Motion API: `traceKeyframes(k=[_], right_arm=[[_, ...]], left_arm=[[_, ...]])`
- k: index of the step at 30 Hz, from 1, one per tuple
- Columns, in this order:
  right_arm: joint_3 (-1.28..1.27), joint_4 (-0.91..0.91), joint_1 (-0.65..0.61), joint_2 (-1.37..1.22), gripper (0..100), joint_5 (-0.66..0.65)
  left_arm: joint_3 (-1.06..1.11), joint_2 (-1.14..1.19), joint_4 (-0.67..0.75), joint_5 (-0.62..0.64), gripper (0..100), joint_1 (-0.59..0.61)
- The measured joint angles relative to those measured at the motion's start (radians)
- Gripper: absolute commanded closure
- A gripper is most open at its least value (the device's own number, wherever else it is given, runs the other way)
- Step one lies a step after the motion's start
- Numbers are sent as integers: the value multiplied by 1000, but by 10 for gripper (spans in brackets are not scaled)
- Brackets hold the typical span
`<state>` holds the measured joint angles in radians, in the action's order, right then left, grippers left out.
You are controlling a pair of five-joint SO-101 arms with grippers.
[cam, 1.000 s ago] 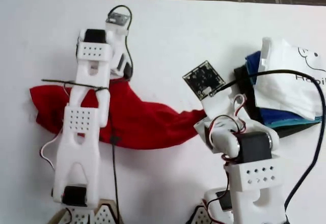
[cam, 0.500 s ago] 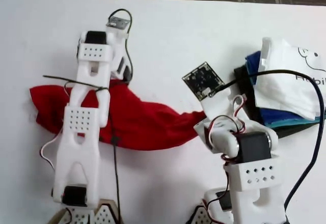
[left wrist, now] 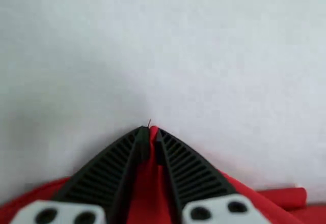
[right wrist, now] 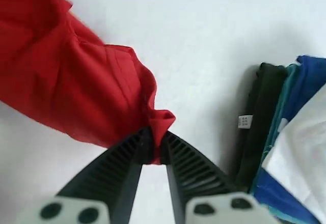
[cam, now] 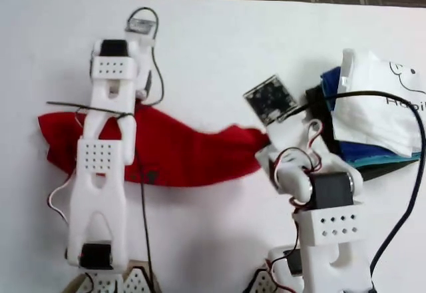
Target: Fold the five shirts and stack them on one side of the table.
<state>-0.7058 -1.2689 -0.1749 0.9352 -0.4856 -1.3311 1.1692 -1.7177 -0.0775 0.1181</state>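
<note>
On the white worktop a soft red shirt lies stretched in a rumpled band, partly hidden under the left arm. A folded stack, white over blue, teal and black, sits at the right edge, cut off. The ribbed black left gripper and right gripper each pinch one end of the shirt.

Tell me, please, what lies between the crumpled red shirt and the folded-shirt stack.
Bare white table, in the right wrist view, separates the red shirt from the folded-shirt stack.

Plain red shirt, a white, blue, teal and black stack, white table.
</note>
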Motion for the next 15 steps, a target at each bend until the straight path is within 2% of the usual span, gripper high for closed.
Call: traceKeyframes(k=[7,15], right_arm=[[5,284,40,-32,978,-69],[304,368,58,-247,978,-78]], left_arm=[[-230,-107,-48,3,976,8],[-269,-353,-51,3,976,9]])
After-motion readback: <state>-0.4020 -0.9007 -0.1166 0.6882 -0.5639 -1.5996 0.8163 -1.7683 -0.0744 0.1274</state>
